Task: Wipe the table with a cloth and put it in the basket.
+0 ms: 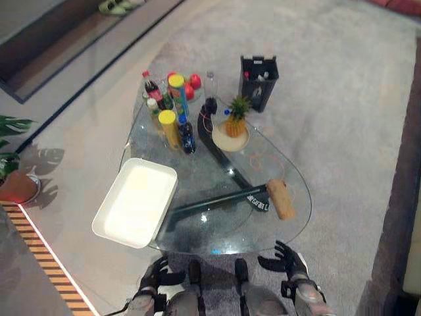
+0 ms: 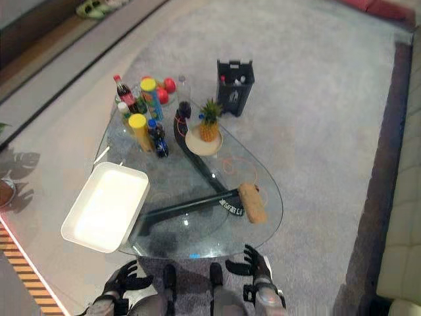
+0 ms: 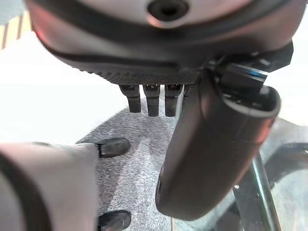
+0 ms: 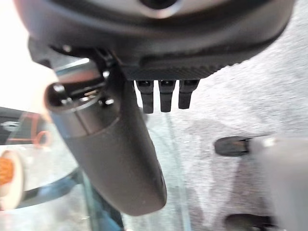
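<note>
Nothing is done yet: your left hand (image 1: 156, 275) and right hand (image 1: 287, 258) hang open and empty, cloth (image 1: 280, 199) ahead of right, basket (image 1: 136, 201) ahead of left.

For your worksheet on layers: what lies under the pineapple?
The pineapple stands on a pale plate on the glass table. The plate's middle is covered.
</note>
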`<state>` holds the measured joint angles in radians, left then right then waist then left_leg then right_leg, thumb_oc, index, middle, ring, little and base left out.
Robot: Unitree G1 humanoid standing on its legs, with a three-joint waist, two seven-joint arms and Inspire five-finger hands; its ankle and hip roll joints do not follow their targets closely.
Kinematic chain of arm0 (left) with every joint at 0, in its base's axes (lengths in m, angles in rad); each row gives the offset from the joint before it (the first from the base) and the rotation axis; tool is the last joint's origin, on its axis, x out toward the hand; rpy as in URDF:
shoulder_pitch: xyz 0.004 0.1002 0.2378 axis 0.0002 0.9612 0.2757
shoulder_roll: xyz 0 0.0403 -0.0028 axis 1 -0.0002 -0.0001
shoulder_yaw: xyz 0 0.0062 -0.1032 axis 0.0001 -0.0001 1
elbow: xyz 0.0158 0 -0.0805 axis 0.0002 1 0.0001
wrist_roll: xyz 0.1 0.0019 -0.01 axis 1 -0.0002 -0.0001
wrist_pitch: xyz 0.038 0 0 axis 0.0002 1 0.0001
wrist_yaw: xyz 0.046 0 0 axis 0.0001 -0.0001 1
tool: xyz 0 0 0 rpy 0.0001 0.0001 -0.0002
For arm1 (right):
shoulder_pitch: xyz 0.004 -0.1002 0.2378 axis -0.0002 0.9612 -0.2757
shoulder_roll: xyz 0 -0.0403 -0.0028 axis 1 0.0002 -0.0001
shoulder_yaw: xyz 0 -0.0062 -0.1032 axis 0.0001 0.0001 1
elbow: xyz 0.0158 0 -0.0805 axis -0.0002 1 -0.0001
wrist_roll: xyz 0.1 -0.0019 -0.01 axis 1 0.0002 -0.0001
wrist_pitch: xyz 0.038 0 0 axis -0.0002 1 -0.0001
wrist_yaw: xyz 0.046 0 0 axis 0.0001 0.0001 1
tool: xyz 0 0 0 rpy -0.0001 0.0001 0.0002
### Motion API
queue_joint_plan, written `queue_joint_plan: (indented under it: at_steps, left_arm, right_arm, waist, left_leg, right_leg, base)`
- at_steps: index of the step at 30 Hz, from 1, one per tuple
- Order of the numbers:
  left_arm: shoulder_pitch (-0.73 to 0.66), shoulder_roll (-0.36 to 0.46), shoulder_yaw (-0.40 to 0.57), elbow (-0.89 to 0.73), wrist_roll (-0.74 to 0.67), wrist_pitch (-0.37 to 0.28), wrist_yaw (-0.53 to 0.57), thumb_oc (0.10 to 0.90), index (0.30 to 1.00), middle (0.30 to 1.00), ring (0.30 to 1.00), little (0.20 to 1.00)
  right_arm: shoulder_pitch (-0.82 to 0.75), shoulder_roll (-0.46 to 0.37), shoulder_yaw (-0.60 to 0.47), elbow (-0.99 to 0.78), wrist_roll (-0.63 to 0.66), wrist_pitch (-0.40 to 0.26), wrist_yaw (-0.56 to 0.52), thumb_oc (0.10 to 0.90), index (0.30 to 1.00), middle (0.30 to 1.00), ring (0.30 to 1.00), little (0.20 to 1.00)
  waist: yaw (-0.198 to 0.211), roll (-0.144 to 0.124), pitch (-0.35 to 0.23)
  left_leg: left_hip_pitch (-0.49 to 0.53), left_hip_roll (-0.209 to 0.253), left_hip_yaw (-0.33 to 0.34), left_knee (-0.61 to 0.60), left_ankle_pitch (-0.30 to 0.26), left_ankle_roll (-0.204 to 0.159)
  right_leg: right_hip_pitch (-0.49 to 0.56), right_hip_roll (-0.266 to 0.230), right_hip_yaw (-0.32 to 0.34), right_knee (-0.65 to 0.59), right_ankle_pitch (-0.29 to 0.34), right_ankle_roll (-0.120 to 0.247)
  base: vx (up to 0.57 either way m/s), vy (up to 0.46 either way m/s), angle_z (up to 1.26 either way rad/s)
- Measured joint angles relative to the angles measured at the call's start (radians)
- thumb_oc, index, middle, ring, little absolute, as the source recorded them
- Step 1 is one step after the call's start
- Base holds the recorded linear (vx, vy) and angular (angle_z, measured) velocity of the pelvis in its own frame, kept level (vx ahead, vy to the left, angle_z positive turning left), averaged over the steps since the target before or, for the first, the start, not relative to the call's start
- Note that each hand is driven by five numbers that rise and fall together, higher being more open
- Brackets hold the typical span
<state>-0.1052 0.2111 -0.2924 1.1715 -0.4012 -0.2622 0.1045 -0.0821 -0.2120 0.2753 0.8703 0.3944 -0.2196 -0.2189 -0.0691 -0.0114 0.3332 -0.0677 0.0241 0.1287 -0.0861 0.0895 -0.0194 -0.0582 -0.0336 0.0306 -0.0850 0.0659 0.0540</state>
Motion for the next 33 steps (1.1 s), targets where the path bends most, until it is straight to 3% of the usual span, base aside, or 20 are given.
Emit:
queue_joint_plan:
  at_steps: [5, 12, 23, 27, 33]
  left_arm:
    - [-0.043, 0.002, -0.013, -0.051, -0.01, -0.005, 0.036, 0.8, 0.9, 0.9, 0.9, 0.9]
    - [-0.099, 0.007, -0.047, -0.059, -0.024, -0.008, 0.041, 0.8, 0.9, 0.9, 0.9, 0.9]
    - [-0.138, 0.003, -0.097, -0.098, -0.053, -0.009, 0.075, 0.8, 0.9, 0.9, 0.9, 0.9]
    - [-0.138, 0.004, -0.124, -0.119, -0.059, -0.009, 0.083, 0.8, 0.9, 0.9, 0.9, 0.9]
    - [-0.141, 0.002, -0.134, -0.169, -0.076, -0.007, 0.086, 0.8, 0.9, 0.9, 0.9, 0.9]
  right_arm:
    - [-0.054, -0.075, 0.024, -0.225, -0.032, 0.001, -0.173, 0.8, 0.9, 0.9, 0.9, 0.9]
    - [-0.215, -0.147, 0.005, -0.291, -0.13, 0.019, -0.438, 0.8, 0.9, 0.9, 0.9, 0.9]
    - [-0.367, -0.169, -0.037, -0.405, -0.161, 0.152, -0.668, 0.8, 0.9, 0.9, 0.9, 0.9]
    - [-0.375, -0.187, -0.057, -0.42, -0.164, 0.199, -0.715, 0.8, 0.9, 0.9, 0.9, 0.9]
    - [-0.412, -0.197, -0.07, -0.419, -0.158, 0.212, -0.737, 0.8, 0.9, 0.9, 0.9, 0.9]
  waist:
    - [-0.021, 0.016, 0.091]
    - [-0.02, 0.043, 0.182]
    - [-0.019, 0.071, 0.208]
    - [-0.02, 0.08, 0.208]
    - [-0.017, 0.096, 0.209]
  left_leg:
    - [-0.061, -0.01, -0.001, 0.013, 0.014, 0.001]
    - [-0.152, -0.01, -0.002, 0.053, 0.015, 0.001]
    - [-0.294, -0.018, 0.0, 0.089, 0.038, 0.005]
    - [-0.343, -0.029, 0.002, 0.095, 0.049, 0.009]
    - [-0.428, -0.038, 0.007, 0.124, 0.055, 0.012]
  right_leg:
    - [-0.064, -0.004, -0.001, 0.022, 0.004, 0.002]
    - [-0.156, -0.004, -0.001, 0.067, 0.003, 0.003]
    - [-0.352, -0.01, 0.006, 0.214, -0.031, 0.008]
    - [-0.436, -0.019, 0.013, 0.289, -0.055, 0.012]
    - [-0.549, -0.027, 0.025, 0.375, -0.075, 0.012]
  base:
    - [-0.07, 0.001, 0.02]
    - [-0.06, 0.008, 0.01]
    - [-0.01, 0.026, 0.0]
    - [0.02, 0.036, 0.0]
    - [0.01, 0.003, 0.01]
